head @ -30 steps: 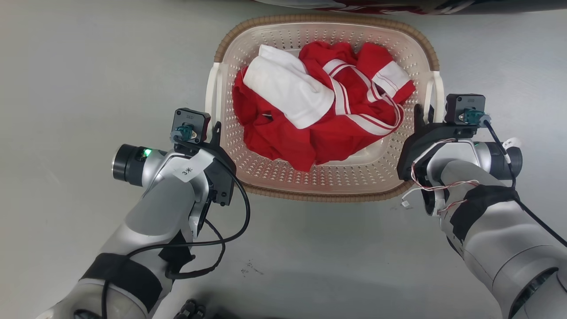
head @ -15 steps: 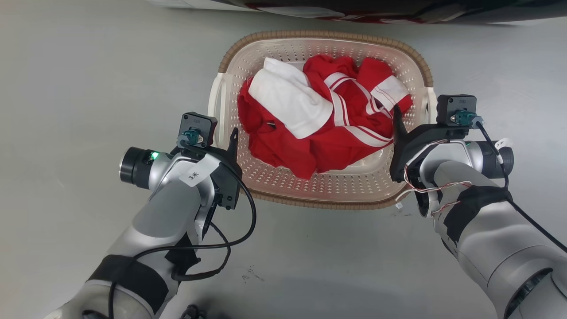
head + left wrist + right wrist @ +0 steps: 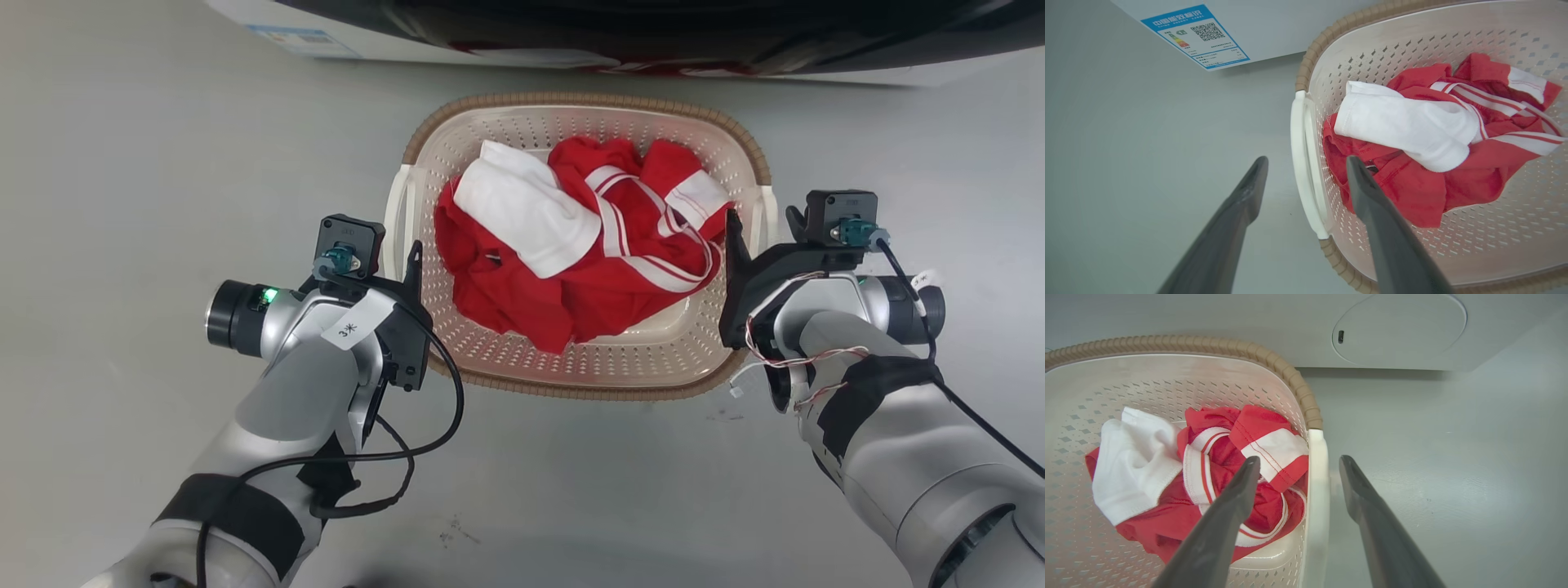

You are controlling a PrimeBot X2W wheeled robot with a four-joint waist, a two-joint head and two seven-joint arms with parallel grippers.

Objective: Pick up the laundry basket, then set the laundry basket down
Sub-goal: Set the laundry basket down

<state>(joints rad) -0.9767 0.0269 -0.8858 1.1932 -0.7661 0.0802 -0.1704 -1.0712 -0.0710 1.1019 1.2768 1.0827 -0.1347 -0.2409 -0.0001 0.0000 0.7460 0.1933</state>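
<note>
1. Finds the basket (image 3: 645,363) on the floor (image 3: 163,163), apparently resting there, just in front of the washer (image 3: 408,51).
2. Notes a shifted head view against a second ago: more washer at the top, basket smaller. Puts that down to the camera, not to the basket.
3. Places both grippers slightly higher than a second ago: then closed on the handles, now open astride them.
4. Sees the left gripper (image 3: 1306,161) spread wide and holding nothing, one finger outside the left handle (image 3: 1308,204), the other inside the basket, handle between and not pinched.
5. Sees the right gripper (image 3: 1299,459) likewise spread and empty, astride the right handle (image 3: 1316,490).
6. Reads this as probably just after the set-down: grip released, lift already done.
7. Takes the basket for stiff, slightly glossy cream plastic: a rounded rectangle, walls and bottom pierced with small holes, brown woven-look rim (image 3: 588,390), smooth white bar handles. Expects those to be slippery between hard, dark, tapered fingers.
8. Counts a soft load inside: crumpled red garment (image 3: 506,294) with white stripes, white cloth (image 3: 522,208) on top. Judges it limp and apt to slide, so one that needed an even lift on both sides.
9. Marks the floor as smooth, grey, faintly reflective; the washer as white, with a blue label (image 3: 1196,34) and a round flap (image 3: 1400,326).
</note>
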